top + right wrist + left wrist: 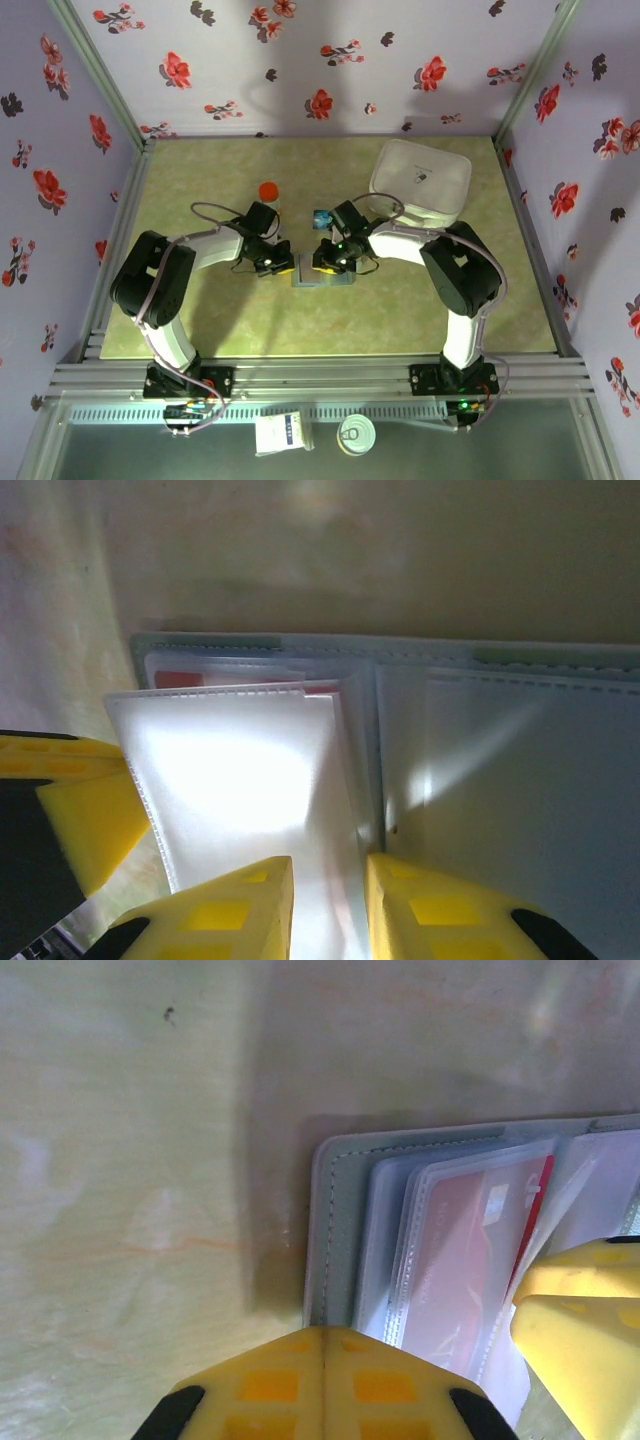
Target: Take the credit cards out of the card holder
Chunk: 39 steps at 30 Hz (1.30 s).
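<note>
Top view: arms bent inward, the left hand (281, 266) and right hand (323, 264) cover most of the card holder (340, 281) at the centre of the green bench (200, 320); floral walls (330, 60) surround it. Left wrist: the left hand's fingers are pressed together at the holder's edge, and a red credit card (470, 1250) blurs behind plastic. Right wrist: the right hand's open fingers straddle a glare-whitened clear sleeve (230, 770).

Card holder (510, 780): you have it lying open at mid-table (220, 320), with a card (470, 1260) in the sleeves of its left half.
Left gripper (323, 1375): at the holder's left edge.
Right gripper (328, 900): at the fold, a sleeve between its fingers.
Capped container (268, 192): behind your left gripper.
Lidded box (420, 182): far right.
</note>
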Tool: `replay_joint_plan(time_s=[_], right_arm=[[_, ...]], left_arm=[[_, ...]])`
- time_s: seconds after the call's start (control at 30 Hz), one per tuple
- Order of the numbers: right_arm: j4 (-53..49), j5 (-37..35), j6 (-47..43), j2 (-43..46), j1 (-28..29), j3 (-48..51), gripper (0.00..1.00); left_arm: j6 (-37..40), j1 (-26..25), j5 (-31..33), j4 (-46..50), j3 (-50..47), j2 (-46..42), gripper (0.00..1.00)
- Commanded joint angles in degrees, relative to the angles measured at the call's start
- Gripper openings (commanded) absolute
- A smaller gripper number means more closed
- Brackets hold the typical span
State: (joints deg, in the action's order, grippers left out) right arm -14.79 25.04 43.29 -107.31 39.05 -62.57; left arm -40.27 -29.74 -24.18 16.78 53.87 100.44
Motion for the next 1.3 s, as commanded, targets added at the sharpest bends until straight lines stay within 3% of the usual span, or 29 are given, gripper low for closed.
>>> replay_joint_plan(time_s=[0.0,0.4,1.27], right_arm=[[-4.3,-3.4,-1.6,1.5,0.2,-0.7,0.27],[-1.6,-2.0,-0.8,0.4,-0.2,1.4,0.24],[0.6,-0.5,-0.5,1.5,-1.2,2.9,0.23]], left_arm=[[1.2,-0.3,0.6,1.7,0.9,0.9,0.00],[-0.9,-0.5,-0.2,0.6,1.3,-3.5,0.03],[-2.8,-4.0,-2.5,-0.3,5.8,1.1,0.04]])
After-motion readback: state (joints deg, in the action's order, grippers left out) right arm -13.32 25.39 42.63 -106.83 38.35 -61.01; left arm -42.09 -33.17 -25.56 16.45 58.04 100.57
